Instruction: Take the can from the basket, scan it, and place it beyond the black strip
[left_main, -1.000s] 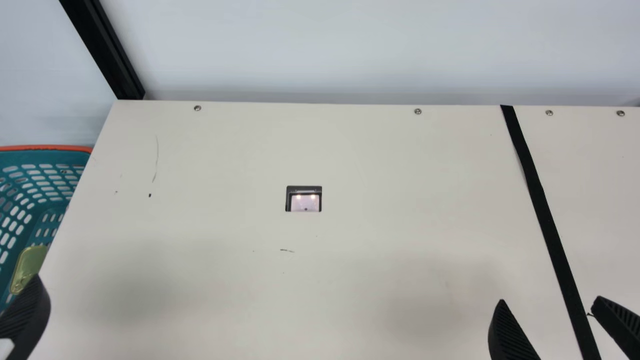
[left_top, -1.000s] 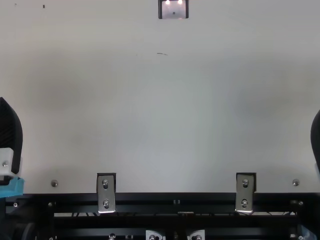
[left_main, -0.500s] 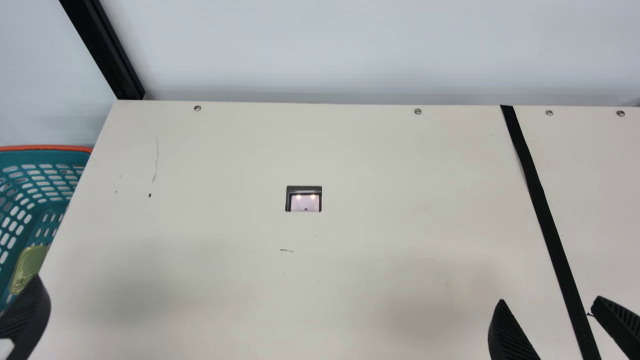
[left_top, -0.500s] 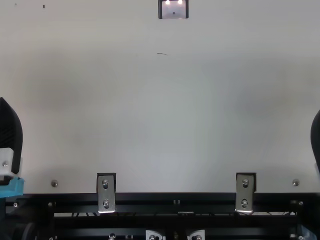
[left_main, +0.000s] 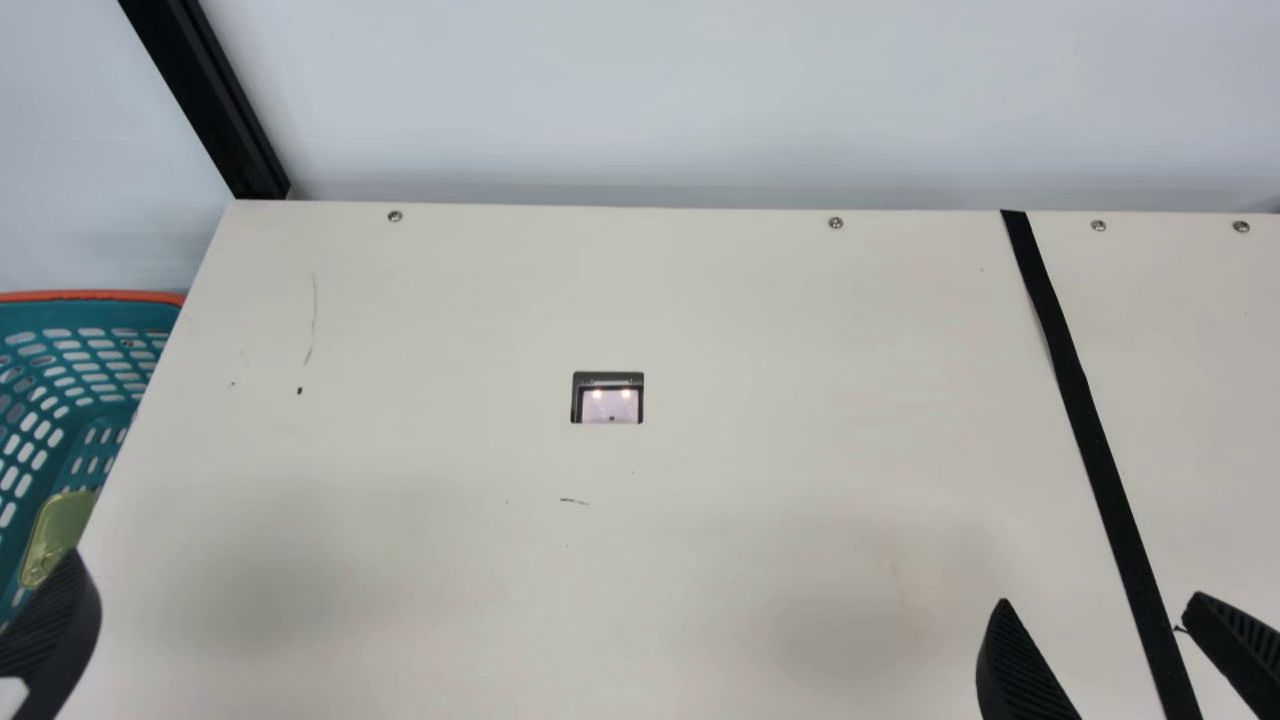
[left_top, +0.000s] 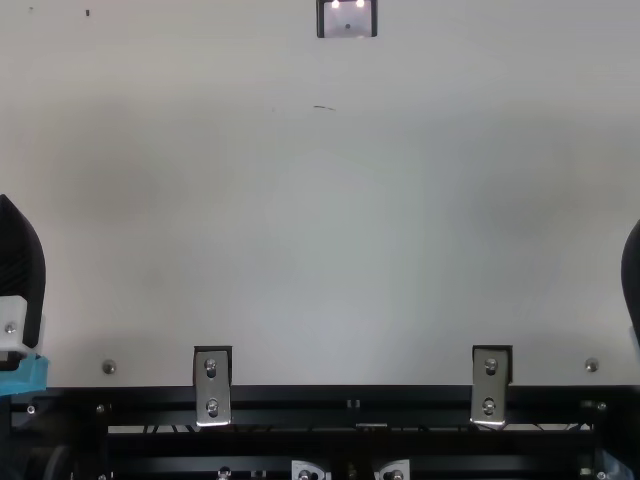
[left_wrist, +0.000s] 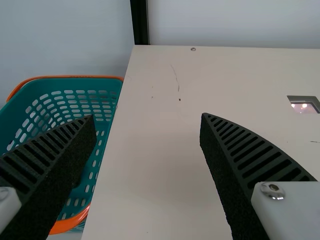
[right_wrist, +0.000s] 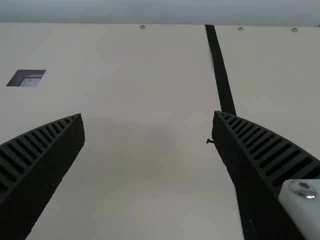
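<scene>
Two open grippers face the work, each with its fingers wide apart and nothing between them, and the left one is much the nearer to the can (left_main: 58, 535). In the main view, what looks like the can, a yellow-green patch, sits in the basket (left_main: 95, 297), at about twelve o'clock from the tip of the left gripper's (left_wrist: 147, 115) visible finger (left_main: 62, 615), and its visible part slants from one o'clock to seven; the full long axis cannot be told. The left arm should line its fingers across that slant before closing. The scanner (left_main: 610, 400) lies between two and three o'clock from the can, the strip (left_main: 1088, 430) beyond it, beside the right gripper (right_wrist: 147, 114).
</scene>
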